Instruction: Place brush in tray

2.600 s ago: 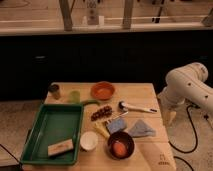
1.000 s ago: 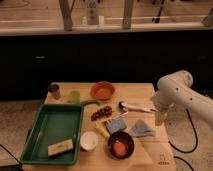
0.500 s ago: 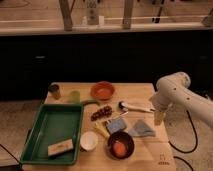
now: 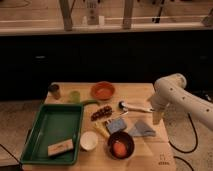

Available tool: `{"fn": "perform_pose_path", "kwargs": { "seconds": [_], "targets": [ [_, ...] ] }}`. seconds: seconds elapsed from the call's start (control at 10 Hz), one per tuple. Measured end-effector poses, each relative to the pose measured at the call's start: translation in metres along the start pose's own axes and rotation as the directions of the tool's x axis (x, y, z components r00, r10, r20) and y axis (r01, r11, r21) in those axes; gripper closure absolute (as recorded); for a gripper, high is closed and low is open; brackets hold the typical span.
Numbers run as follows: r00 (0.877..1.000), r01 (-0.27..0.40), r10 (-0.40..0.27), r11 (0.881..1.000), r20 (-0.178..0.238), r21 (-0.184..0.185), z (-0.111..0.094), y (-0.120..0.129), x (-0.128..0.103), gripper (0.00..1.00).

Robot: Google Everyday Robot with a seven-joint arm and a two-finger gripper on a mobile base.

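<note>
Your arm has swung in; the gripper hangs, jaws apart, beside the brush, at its handle tip. Probably light, stiff, slick: pinch mid-handle, then carry to the tray.

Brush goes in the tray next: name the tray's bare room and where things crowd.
Tray: bare everywhere but the tan block near its front rim. Crowded: the stretch between tray and brush. Tool hangs beside the brush's handle.
</note>
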Motion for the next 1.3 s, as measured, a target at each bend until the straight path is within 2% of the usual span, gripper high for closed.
{"fn": "perform_pose_path", "kwargs": {
  "seconds": [0.5, 0.9, 1.3],
  "targets": [
    [1.000, 0.028, -0.028, 0.999, 0.001, -0.022, 0.018, -0.011, -0.003, 0.20],
    [0.999, 0.055, -0.054, 0.998, 0.007, -0.040, 0.033, -0.019, -0.014, 0.20],
    [0.998, 0.059, -0.058, 0.997, 0.026, -0.052, 0.044, -0.030, -0.018, 0.20]
  ]
}}
